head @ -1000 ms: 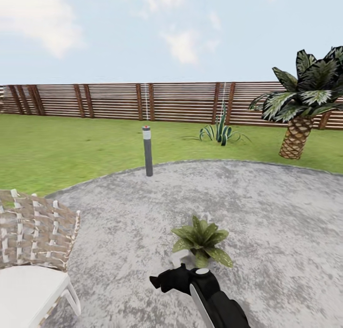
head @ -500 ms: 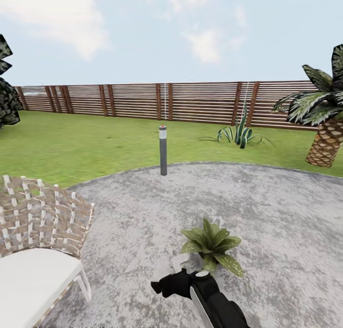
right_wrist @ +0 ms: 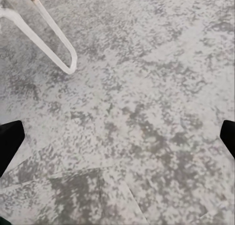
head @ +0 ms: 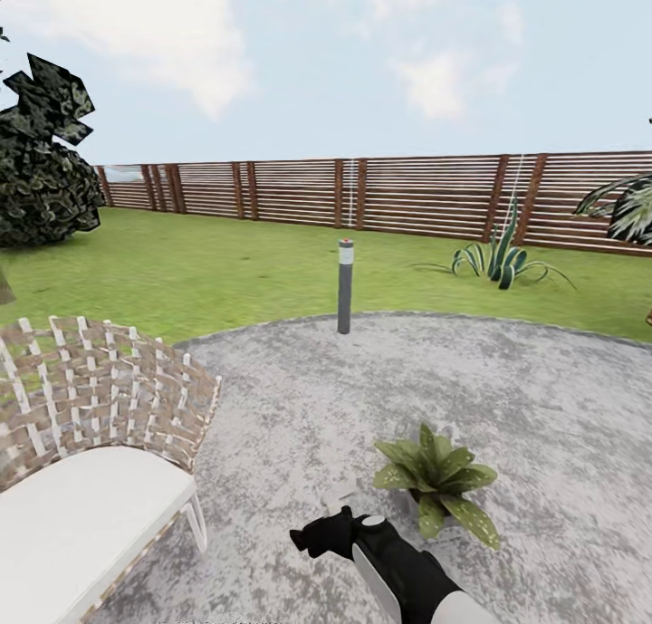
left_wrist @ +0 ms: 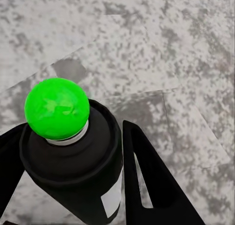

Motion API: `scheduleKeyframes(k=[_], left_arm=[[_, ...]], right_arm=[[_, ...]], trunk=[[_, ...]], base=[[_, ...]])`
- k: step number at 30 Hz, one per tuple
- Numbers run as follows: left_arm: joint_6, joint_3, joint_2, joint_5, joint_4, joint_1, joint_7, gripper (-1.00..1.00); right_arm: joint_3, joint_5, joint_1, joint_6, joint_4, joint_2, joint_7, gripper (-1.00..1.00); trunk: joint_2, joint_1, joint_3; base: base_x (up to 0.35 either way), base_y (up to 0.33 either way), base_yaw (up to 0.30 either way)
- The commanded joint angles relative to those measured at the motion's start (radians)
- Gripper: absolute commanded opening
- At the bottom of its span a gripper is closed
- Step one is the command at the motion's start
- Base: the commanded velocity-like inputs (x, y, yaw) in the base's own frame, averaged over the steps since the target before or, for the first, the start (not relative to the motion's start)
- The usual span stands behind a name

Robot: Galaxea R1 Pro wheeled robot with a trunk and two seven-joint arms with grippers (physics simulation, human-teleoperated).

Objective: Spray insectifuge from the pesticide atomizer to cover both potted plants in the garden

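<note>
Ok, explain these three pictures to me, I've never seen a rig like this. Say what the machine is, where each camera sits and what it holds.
This is a simulated wheeled robot with two arms, steered by a person. The wide picture comes from a camera on its head. It looks over one black arm at a grey paved circle with a small potted plant, a woven chair and a short lamp post. Beyond those are lawn and a wooden fence.

The other two cameras sit at the wrists, looking along the fingers. The left gripper clasps a dark spray bottle with a green top. The right gripper is open and empty over the paving, near a chair leg.
</note>
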Motion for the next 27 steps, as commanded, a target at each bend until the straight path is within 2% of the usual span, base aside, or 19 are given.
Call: scheduleKeyframes(k=[1,27], left_arm=[[0.0,0.0,0.0,0.0,0.0,0.0,0.0,-1.0],[0.0,-0.001,-0.001,0.0,-0.004,0.0,-0.011,-1.0]], right_arm=[[0.0,0.0,0.0,0.0,0.0,0.0,0.0,1.0],[0.002,0.001,-0.001,0.003,0.0,0.0,-0.002,1.0]], trunk=[[0.0,0.0,0.0],[0.0,0.0,0.0]], base=[[0.0,0.0,0.268],[0.0,0.0,0.261]])
